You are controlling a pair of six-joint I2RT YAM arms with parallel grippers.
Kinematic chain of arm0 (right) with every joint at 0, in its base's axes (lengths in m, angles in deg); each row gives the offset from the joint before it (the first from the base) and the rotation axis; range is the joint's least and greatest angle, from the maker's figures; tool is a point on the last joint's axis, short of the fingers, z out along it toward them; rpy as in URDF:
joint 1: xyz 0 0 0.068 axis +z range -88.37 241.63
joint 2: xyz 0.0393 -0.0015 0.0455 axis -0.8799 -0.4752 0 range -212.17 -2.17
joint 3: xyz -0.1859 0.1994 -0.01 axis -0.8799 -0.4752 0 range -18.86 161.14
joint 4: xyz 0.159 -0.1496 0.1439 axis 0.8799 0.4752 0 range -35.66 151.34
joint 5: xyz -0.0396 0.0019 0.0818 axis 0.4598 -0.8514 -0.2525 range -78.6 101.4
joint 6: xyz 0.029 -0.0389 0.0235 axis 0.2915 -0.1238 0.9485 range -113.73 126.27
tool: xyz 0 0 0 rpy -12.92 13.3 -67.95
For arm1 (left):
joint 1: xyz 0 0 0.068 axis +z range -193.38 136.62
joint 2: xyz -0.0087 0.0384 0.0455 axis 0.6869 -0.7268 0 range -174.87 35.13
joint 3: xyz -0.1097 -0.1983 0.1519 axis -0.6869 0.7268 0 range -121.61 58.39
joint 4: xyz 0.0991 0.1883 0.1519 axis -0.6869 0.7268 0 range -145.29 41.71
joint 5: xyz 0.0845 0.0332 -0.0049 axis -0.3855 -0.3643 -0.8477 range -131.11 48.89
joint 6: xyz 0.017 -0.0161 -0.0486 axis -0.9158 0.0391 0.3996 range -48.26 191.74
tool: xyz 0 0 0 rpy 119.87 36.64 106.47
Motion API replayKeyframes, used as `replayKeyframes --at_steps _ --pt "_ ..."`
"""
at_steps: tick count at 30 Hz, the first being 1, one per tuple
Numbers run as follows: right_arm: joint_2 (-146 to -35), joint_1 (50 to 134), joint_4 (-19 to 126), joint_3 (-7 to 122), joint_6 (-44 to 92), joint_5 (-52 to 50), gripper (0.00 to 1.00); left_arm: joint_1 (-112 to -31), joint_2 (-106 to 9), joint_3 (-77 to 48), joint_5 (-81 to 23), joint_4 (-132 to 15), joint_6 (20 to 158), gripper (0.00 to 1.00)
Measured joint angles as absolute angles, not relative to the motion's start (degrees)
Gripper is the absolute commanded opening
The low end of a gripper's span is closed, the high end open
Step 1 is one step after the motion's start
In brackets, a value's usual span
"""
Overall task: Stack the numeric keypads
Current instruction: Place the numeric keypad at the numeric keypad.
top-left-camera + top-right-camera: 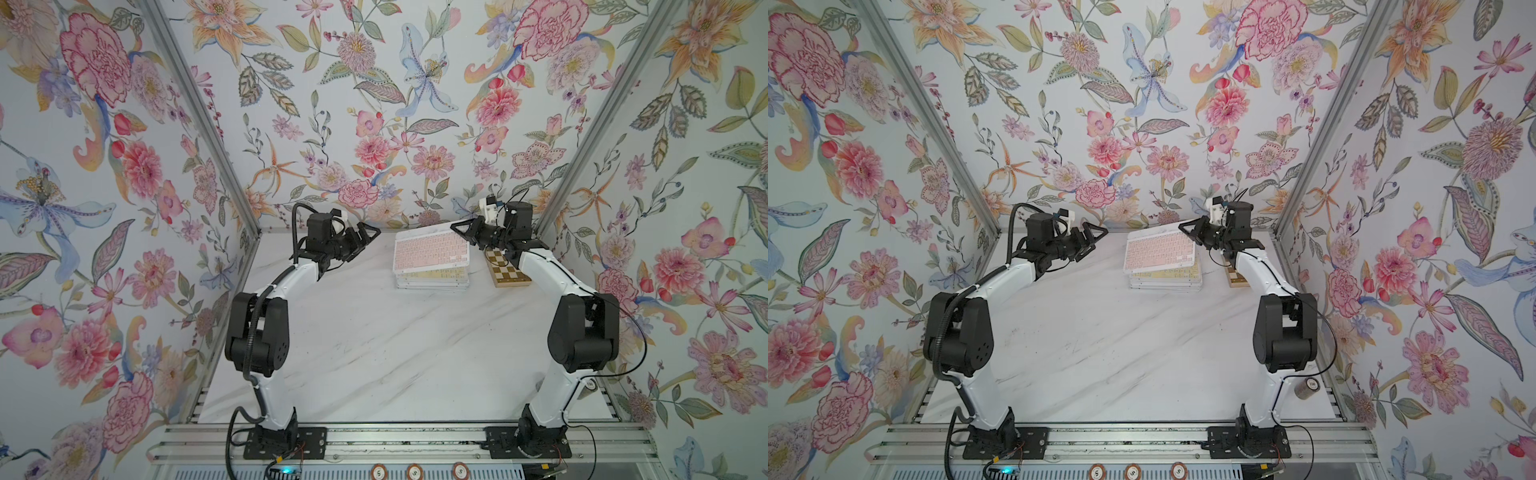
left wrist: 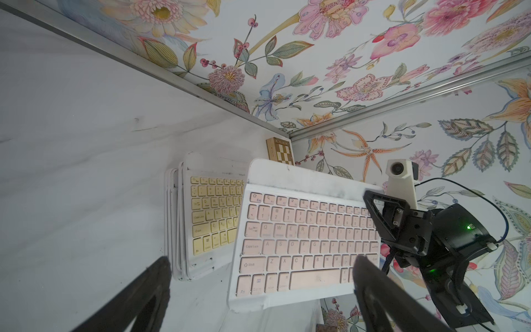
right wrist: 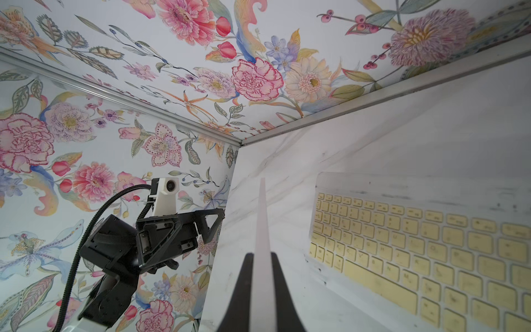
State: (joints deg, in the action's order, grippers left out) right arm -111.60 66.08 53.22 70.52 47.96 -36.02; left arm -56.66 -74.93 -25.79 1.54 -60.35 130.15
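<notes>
While the right gripper has its fingers pressed together on the thin white rim of the pink-keyed, white-framed slim keypad, that keypad hangs tilted over the pile, its gripped side higher. In the right wrist view the rim runs straight out from between the closed fingers.

The pile of white-framed keypads lies at about one o'clock on the white marble tabletop, with a yellow-keyed keypad on top. The brown-and-cream checkered wooden chessboard lies just beside the pile at three o'clock. The left gripper hovers at nine o'clock of the pile, jaws spread wide and empty.

I'd say this is the placing step, and possibly the last keypad, since I see no loose ones on the table. From here I cannot tell whether the pink keypad's low edge touches the yellow one.

Next, I judge, it must be levelled, squared over the yellow one, lowered flat and released. Let go while tilted or offset, it could slide off.
</notes>
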Motion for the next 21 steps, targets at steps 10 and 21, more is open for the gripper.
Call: replayKeyframes --at_steps 10,21 --pt "-126.81 62.86 53.74 79.70 44.18 -44.33 0.01 -59.72 -86.91 -38.97 0.21 -54.21 127.92 0.99" --pt "-135.58 62.47 53.46 87.02 46.00 -48.09 0.14 -59.85 -91.74 -41.16 0.10 -51.24 126.20 0.99"
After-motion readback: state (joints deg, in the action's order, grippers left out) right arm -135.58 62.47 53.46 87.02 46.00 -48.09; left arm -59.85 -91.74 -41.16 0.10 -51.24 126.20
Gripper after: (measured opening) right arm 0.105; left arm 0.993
